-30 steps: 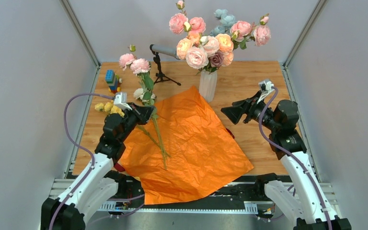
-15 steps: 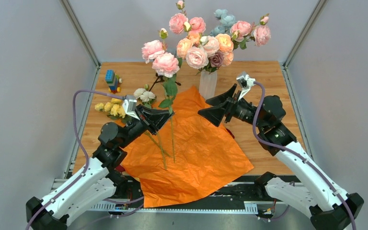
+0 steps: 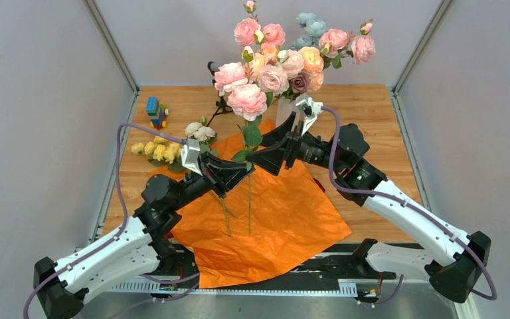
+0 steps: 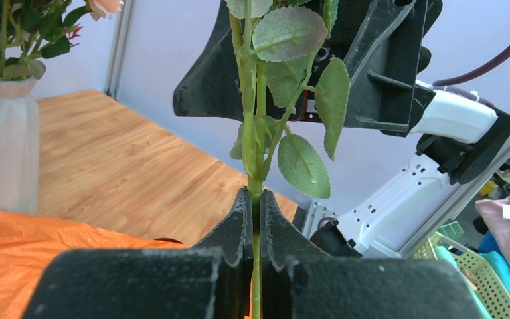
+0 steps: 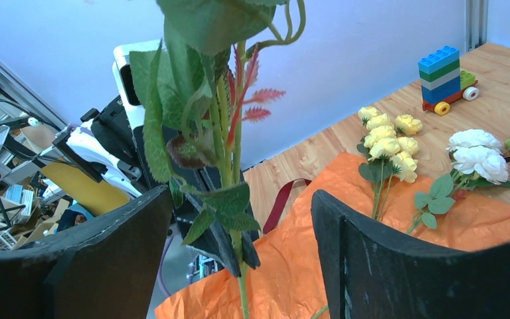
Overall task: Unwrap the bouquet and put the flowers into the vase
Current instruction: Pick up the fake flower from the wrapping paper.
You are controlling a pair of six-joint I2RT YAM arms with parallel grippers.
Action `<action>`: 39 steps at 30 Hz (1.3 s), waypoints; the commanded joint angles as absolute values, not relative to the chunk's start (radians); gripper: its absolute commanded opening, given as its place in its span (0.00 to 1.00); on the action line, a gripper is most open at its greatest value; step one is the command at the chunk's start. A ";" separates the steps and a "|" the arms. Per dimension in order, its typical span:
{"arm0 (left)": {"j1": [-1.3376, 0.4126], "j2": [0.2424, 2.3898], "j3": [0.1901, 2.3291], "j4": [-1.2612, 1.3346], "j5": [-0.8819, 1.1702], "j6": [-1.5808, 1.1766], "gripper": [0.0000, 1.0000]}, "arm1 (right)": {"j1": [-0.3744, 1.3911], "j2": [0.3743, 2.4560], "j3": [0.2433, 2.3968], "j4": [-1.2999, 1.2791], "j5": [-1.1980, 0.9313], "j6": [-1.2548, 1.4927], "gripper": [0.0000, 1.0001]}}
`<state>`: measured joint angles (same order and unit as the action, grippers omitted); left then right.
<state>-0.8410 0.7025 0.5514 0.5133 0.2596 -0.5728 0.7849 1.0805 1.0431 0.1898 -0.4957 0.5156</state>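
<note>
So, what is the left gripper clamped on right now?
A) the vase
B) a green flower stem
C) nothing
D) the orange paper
B: the left wrist view shows the left gripper shut tight on the leafy flower stem.

We count two grippers, the left gripper (image 3: 244,170) and the right gripper (image 3: 257,159). There is one vase (image 4: 3,153), one orange paper sheet (image 3: 285,199), one toy block car (image 3: 155,111) and one microphone (image 3: 214,66). Outside the vase we find three sprigs: one pink sprig (image 3: 247,101) with two open blooms, one white sprig (image 3: 199,131) and one yellow sprig (image 3: 154,150). The blooms in the vase crowd too tightly for us to count.
</note>
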 commanded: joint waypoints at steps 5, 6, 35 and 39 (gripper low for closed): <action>-0.862 0.748 0.579 0.609 0.260 -0.558 0.00 | 0.815 1.119 1.104 0.243 -0.480 0.522 0.68; -0.862 0.752 0.581 0.610 0.260 -0.557 0.00 | 0.816 1.122 1.104 0.242 -0.480 0.522 0.64; -0.479 0.840 0.892 -0.252 0.283 -0.302 1.00 | 0.778 0.874 1.217 -0.247 0.336 0.007 0.00; -0.328 0.887 0.964 -0.372 0.298 -0.241 1.00 | 0.574 0.893 1.241 -0.254 0.252 0.020 0.00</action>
